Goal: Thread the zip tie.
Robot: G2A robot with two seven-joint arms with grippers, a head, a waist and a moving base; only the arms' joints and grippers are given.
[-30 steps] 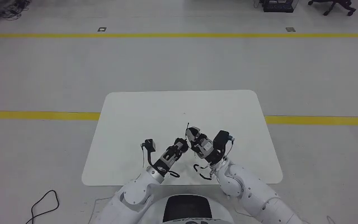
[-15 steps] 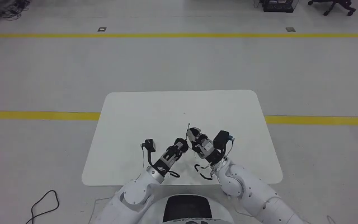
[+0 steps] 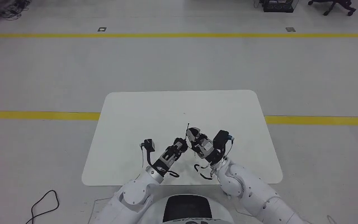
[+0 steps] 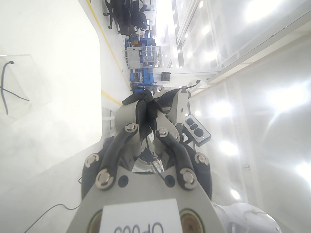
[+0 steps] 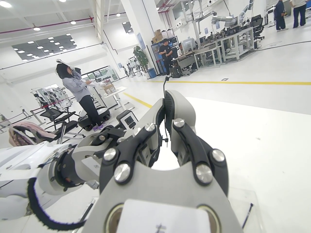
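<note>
A thin black zip tie is pinched between the pads of my right gripper, which is shut on it. One end of the zip tie sticks up past the fingertips, and the other end hangs into the palm. My left gripper sits right beside it over the table's near middle, its black pads pressed together. I cannot tell if anything lies between them. In the top view the left gripper and the right gripper almost touch.
The white table stretches away from both arms. A clear flat tray with spare black ties lies on it close to the grippers; its corner is in the right wrist view too.
</note>
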